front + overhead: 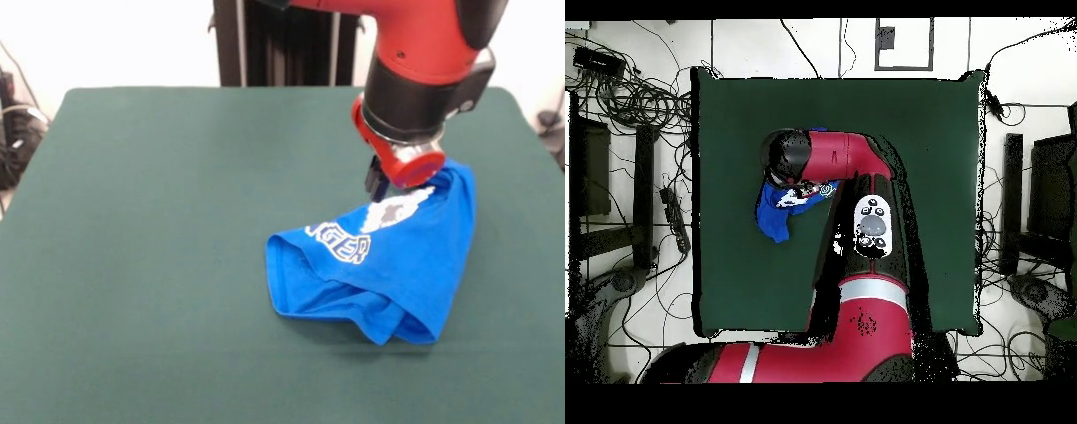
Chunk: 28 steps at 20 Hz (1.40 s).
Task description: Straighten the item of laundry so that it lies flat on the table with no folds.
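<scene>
From my remote station, the gripper (378,187) hovers over the blue T-shirt (388,265), which lies on the green table (159,221) toward the right side in the front view. I judge it crumpled, the flattening barely begun.

A small bright blue T-shirt (397,265) lies crumpled on a large dark green felt-topped table (159,247), right of centre. Its far right part lies bunched on the table, and the cloth extends from there to a folded bundle nearer the camera. White lettering and a white-grey print show on its upper face. A red and black robot arm's gripper (378,187) hovers over the cloth.
</scene>
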Available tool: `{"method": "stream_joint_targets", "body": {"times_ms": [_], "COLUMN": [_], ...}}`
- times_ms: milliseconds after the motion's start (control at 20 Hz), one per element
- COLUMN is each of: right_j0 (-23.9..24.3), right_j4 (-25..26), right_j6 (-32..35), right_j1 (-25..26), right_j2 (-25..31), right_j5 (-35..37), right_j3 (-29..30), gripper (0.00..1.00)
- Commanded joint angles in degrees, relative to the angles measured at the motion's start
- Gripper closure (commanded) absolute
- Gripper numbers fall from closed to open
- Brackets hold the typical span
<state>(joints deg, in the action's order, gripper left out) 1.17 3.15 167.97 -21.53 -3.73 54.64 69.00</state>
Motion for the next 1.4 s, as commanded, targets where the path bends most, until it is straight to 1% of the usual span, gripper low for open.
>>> {"method": "stream_joint_targets", "body": {"times_ms": [50,150,400,600,800,900,1150,1400], "right_j0": [-1.35,-1.42,-0.81,0.23,1.88,2.57,1.69,1.08], "right_j4": [-2.98,-2.87,-3.67,-7.32,-11.86,-13.34,-13.95,-15.31], "right_j6": [-0.21,0.22,-0.16,0.2,-0.77,-1.74,-1.23,-0.78], "right_j1": [4.45,4.73,5.34,5.1,4.94,5.15,6.14,6.78], "right_j2": [7.24,6.86,7.88,10.47,13.8,15.3,15.8,17.29], "right_j5": [-1.11,-1.64,-2.66,-3.08,-3.69,-4.31,-6.46,-6.38], "right_j3": [9.73,9.87,11.17,14.16,17.37,18.36,18.01,17.09], "gripper": [1.0,1.0,1.0,1.0,1.0,1.0,1.0,1.0]}}
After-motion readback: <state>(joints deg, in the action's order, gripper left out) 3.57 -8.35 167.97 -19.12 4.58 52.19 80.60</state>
